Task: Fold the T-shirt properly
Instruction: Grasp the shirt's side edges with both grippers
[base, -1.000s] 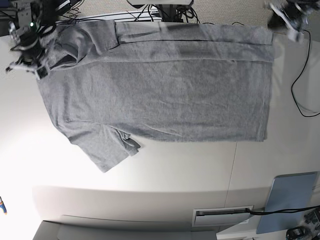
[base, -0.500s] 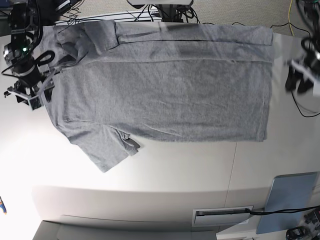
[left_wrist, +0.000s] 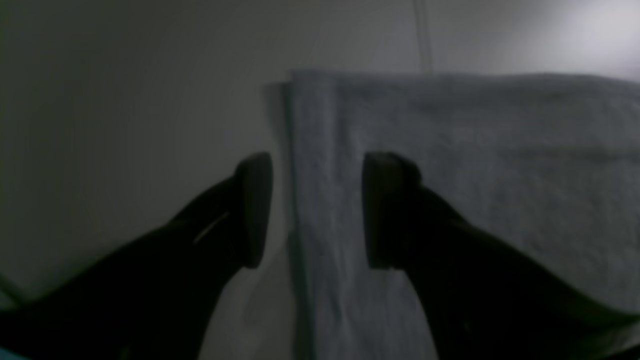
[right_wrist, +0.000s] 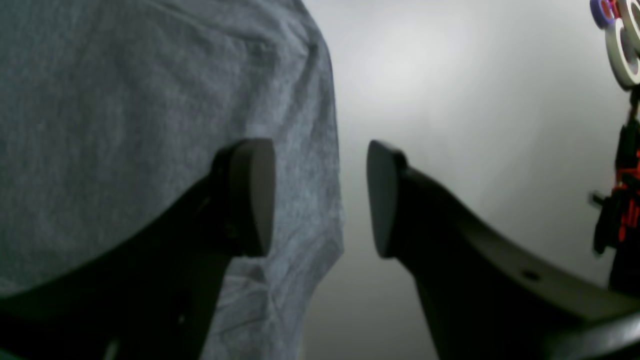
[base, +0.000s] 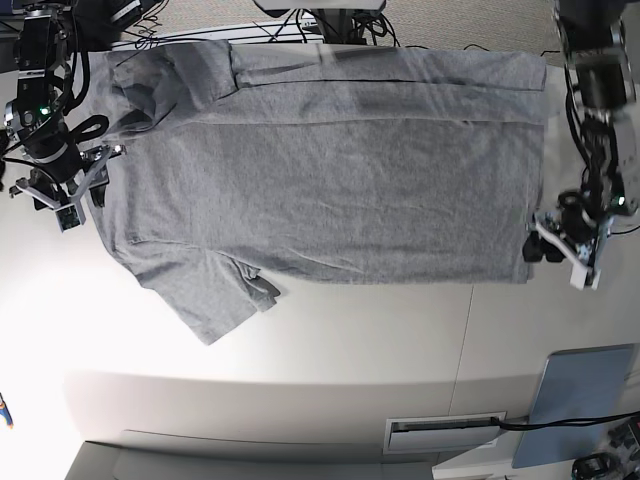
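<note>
The heather-grey T-shirt (base: 320, 180) lies spread on the white table (base: 330, 340), plain side up. Its far long edge is folded over in a strip and one sleeve (base: 215, 295) points to the near side. My right gripper (base: 85, 193) stands open at the shirt's left edge. In the right wrist view the T-shirt (right_wrist: 125, 125) has its edge between the fingers of that gripper (right_wrist: 320, 197), and nothing is gripped. My left gripper (base: 540, 248) is open at the near hem corner. The left wrist view shows the left gripper (left_wrist: 312, 210) straddling the edge of the T-shirt (left_wrist: 475, 175).
Black cables (base: 300, 25) bunch behind the table's far edge and another cable (base: 600, 200) loops down the right side. A blue-grey panel (base: 585, 400) and a white slotted plate (base: 445, 432) lie near the front right. Coloured rings (right_wrist: 620, 45) hang beyond the right gripper.
Both grippers have opened. Both arms moved toward the near side along the shirt's short ends; the left one now sits at the hem corner.
</note>
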